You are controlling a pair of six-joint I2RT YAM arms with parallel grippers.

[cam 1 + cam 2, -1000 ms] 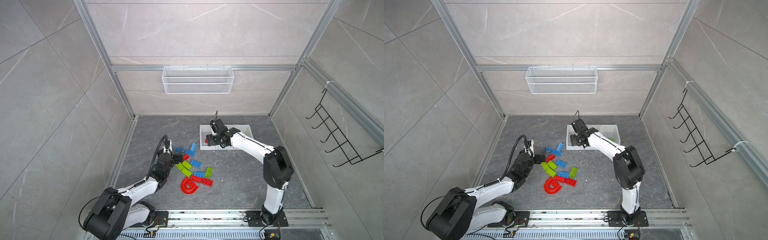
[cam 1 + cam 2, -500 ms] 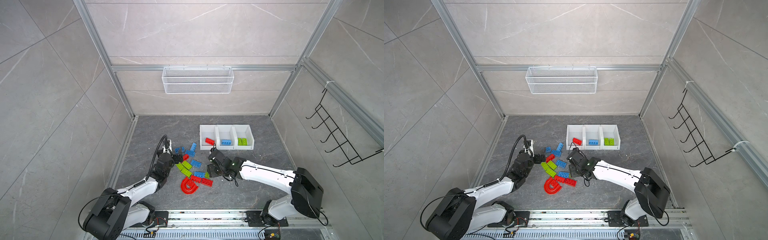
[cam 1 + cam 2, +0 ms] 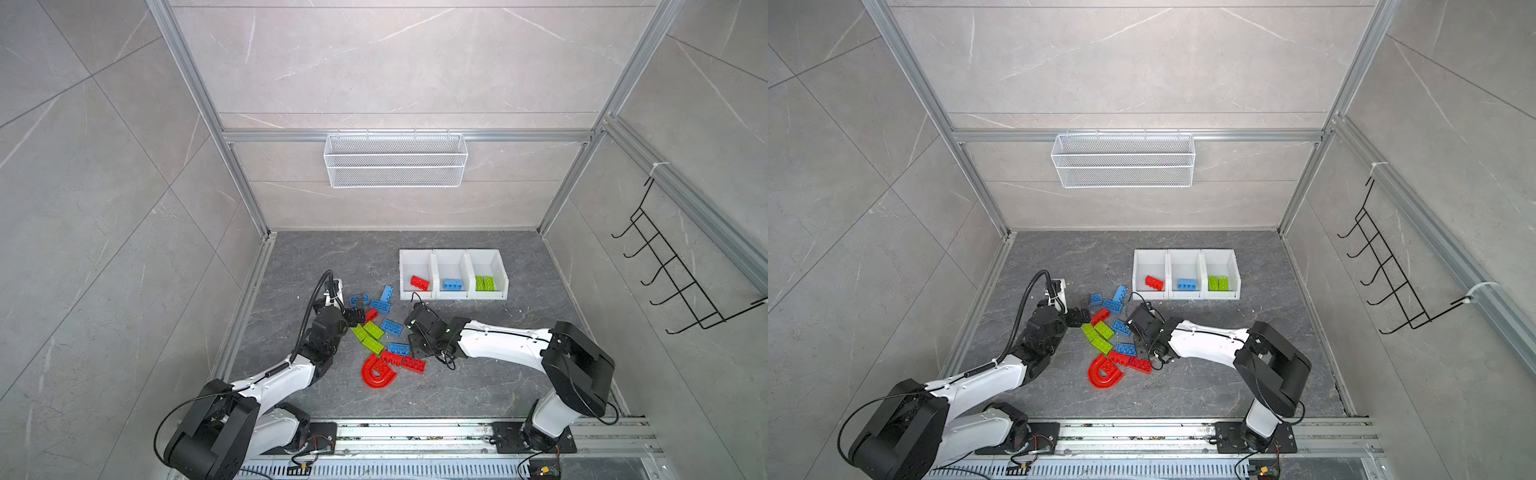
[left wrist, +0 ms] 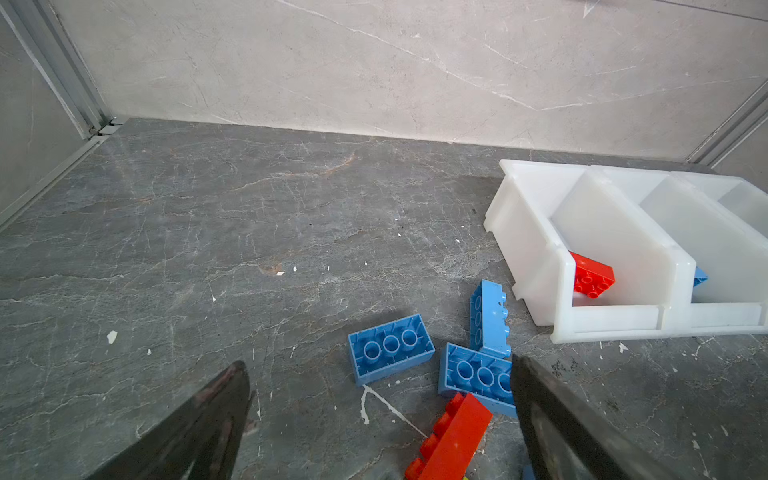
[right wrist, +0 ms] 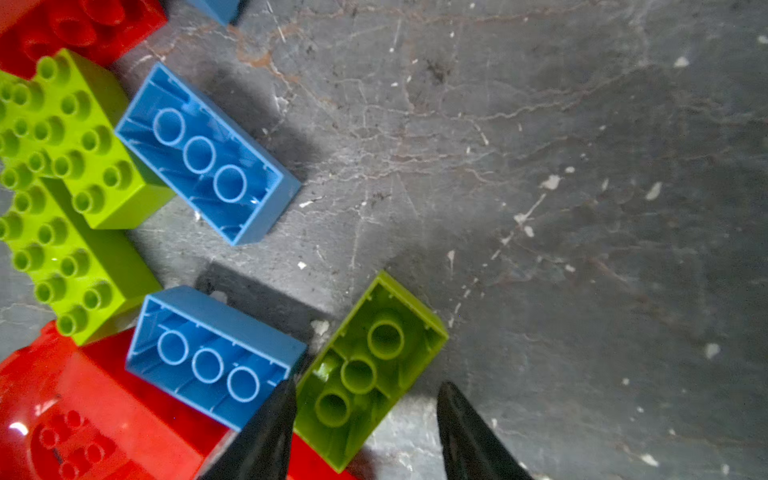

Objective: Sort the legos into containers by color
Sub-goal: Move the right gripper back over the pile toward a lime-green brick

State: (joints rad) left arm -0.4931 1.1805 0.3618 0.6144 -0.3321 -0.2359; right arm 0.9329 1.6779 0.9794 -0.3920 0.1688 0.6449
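Loose red, blue and lime green legos lie in a pile mid-floor, with a red arch at its near end. The three joined white containers hold, from left to right, a red brick, a blue brick and green bricks. My right gripper is open and low over the pile's right edge, straddling an upturned lime green brick. One finger touches its side and the other stands apart. My left gripper is wide open at the pile's left, over a red brick and blue bricks.
A white wire mesh basket hangs on the back wall. A black hook rack is on the right wall. Metal rails run along the front edge, where both arm bases stand.
My right arm swung from the left container down to the pile, and its jaws narrowed around the green brick. A red brick now lies in that container. The left arm stayed put.
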